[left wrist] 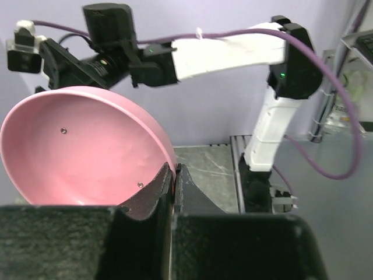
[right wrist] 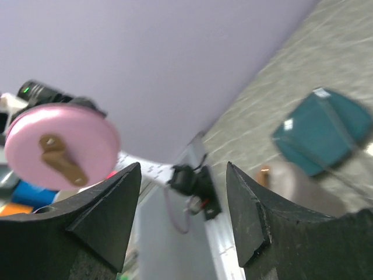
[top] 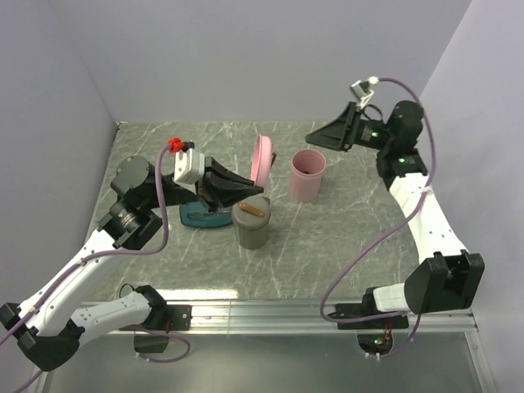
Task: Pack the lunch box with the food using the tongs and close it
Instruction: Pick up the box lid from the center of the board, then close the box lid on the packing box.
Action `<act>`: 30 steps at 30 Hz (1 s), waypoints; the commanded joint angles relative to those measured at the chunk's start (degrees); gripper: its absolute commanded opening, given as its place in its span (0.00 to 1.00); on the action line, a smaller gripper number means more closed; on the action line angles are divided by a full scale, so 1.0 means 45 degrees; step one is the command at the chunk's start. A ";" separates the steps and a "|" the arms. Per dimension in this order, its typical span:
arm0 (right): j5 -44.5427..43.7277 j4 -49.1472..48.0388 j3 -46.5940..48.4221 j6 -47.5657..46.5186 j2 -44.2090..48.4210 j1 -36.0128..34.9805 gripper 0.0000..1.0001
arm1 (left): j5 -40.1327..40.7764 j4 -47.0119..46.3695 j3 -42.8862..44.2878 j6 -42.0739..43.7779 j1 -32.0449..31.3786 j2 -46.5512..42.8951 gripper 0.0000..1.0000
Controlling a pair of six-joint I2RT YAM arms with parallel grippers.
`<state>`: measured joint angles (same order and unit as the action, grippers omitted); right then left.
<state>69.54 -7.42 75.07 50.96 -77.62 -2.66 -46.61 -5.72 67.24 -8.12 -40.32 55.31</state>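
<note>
Standing on edge, pink lid [top: 262, 160] pinched by left tool [left wrist: 173, 172], handle [right wrist: 58, 157] rightward, right tool [right wrist: 183, 169] wide

The left arm [top: 86, 258] reaches forward, left gripper [left wrist: 174, 175] pinched tight — the right arm [top: 419, 214] stands raised, right gripper [right wrist: 183, 175] parted.

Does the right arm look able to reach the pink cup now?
Probably yes: the right gripper is open, holds nothing, and no object stands between it and the pink cup.
</note>
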 commanded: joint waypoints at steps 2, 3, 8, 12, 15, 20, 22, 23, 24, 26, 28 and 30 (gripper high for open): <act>-0.0394 -0.4963 -0.0665 0.3398 0.0492 -0.1437 0.66 | 0.1429 -0.1772 -0.0157 -0.0652 0.0052 0.0150 0.00; -0.0433 -0.4953 -0.0569 0.3228 0.0473 -0.1634 0.66 | 0.1664 -0.2067 -0.0158 -0.1179 0.0149 0.0267 0.00; -0.1038 -0.5647 -0.0801 0.3410 0.0336 -0.2222 0.65 | 0.1587 -0.4392 -0.0664 -0.4659 0.0814 0.0599 0.00; -0.1526 -0.8194 -0.1135 0.5783 -0.0151 -0.2456 0.65 | 0.1725 -0.4938 -0.0938 -0.4738 0.0873 0.0736 0.00; -0.1976 -0.7805 -0.0959 0.6097 -0.0308 -0.2749 0.63 | 0.1841 -0.5116 -0.0997 -0.4875 0.0912 0.0834 0.00; -0.2269 -0.7922 -0.0920 0.6449 -0.0211 -0.3491 0.63 | 0.1998 -0.5117 -0.1017 -0.4895 0.0990 0.0932 0.00; -0.2328 -0.8057 -0.0978 0.6488 -0.0075 -0.3589 0.63 | 0.1998 -0.5078 -0.0998 -0.4817 0.1029 0.0990 0.00; -0.2367 -0.8116 -0.0979 0.6508 -0.0016 -0.3686 0.63 | 0.2037 -0.4981 -0.0978 -0.4797 0.1029 0.1029 0.00; -0.2348 -0.8097 -0.0979 0.6488 0.0023 -0.3726 0.63 | 0.2057 -0.4980 -0.0978 -0.4816 0.1010 0.1049 0.00; -0.2250 -0.8389 -0.0998 0.6546 0.0082 -0.3823 0.63 | 0.2096 -0.4979 -0.1017 -0.4836 0.1029 0.1068 0.00; -0.2250 -0.8294 -0.1057 0.6450 0.0140 -0.3882 0.63 | 0.2077 -0.5038 -0.1056 -0.4856 0.1029 0.1127 0.00; -0.2289 -0.7807 -0.0979 0.6138 0.0199 -0.4057 0.62 | 0.2057 -0.5078 -0.1076 -0.4856 0.1029 0.1166 0.00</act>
<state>60.03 -41.17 70.13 79.57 -79.18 -19.86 -38.06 -25.52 62.54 -29.26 -35.92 60.40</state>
